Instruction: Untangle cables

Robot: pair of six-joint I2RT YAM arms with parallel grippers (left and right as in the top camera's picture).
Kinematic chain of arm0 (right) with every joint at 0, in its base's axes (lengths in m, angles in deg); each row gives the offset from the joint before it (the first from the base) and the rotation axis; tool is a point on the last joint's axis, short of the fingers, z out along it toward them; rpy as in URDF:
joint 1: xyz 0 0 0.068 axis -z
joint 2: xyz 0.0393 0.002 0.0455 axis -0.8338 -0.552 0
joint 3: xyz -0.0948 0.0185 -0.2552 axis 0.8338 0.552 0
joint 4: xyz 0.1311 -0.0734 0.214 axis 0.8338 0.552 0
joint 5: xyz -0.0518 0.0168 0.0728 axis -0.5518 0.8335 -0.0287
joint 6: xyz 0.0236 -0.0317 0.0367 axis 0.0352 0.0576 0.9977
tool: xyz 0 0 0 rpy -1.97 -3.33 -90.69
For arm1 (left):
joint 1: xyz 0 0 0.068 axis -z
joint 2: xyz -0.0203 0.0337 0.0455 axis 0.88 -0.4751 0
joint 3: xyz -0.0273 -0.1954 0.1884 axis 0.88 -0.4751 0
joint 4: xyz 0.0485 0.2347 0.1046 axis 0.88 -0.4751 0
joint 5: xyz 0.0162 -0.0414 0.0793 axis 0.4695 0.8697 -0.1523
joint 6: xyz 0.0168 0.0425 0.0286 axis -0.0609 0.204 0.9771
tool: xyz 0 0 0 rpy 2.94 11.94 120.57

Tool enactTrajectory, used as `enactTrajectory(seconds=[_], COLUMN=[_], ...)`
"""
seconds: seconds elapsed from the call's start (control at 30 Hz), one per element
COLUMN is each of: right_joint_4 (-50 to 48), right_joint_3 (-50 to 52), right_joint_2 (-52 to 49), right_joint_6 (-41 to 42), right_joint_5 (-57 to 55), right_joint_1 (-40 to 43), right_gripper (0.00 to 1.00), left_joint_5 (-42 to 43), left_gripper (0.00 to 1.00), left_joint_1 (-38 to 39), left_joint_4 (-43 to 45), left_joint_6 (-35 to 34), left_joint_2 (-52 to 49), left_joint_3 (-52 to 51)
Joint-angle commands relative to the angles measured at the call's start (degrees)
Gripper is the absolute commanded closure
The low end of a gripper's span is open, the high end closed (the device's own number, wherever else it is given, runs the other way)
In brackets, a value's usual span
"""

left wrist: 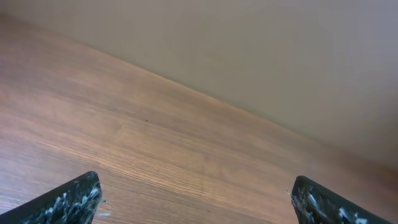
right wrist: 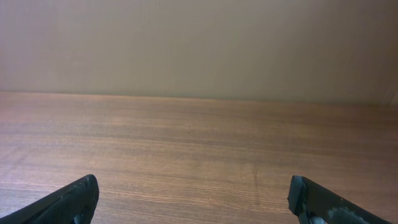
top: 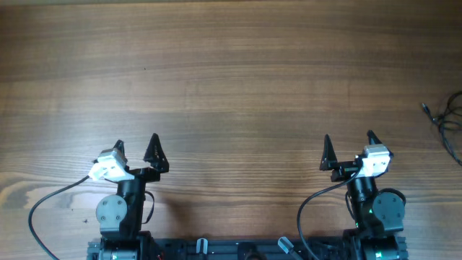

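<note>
Two grippers, the left gripper (top: 137, 144) and the right gripper (top: 349, 139), stand released and empty by the bench's (top: 231, 72) near edge, while thin black cables (top: 436, 120), too tangled to count, lie at its right edge.

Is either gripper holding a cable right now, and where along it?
Nothing is held. The left gripper and right gripper both stand open and empty; the cables lie untouched at the right edge of the overhead view.

Wooden table (top: 231, 87): brown, horizontal grain across the surface. Plain beige wall (right wrist: 199, 43) borders its far edge.
</note>
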Motion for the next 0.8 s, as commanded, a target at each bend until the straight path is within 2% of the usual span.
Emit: enactTrajectory(seconds=[0.0, 0.13, 0.27, 0.77], right_joint_4=[-0.11, -0.11, -0.11, -0.11], right_joint_3=[0.0, 0.0, 0.0, 0.0], right_joint_2=[0.68, 0.68, 0.68, 0.68], right_joint_6=[0.83, 0.85, 0.83, 0.85], right_joint_5=[0.48, 0.48, 0.48, 0.48], right_joint_1=[0.13, 0.13, 0.13, 0.13], right_gripper=[0.0, 0.0, 0.0, 0.0], left_joint_5=[0.11, 0.2, 0.76, 0.72], left_gripper=[0.0, 0.0, 0.0, 0.0], left_joint_1=[-0.46, -0.46, 0.26, 0.35], left_joint_4=[-0.37, -0.39, -0.44, -0.28], left_joint_6=[6.36, 7.28, 12.09, 11.37], left_joint_2=[0.61, 0.61, 0.61, 0.5], left_joint_3=[-0.24, -0.24, -0.24, -0.24])
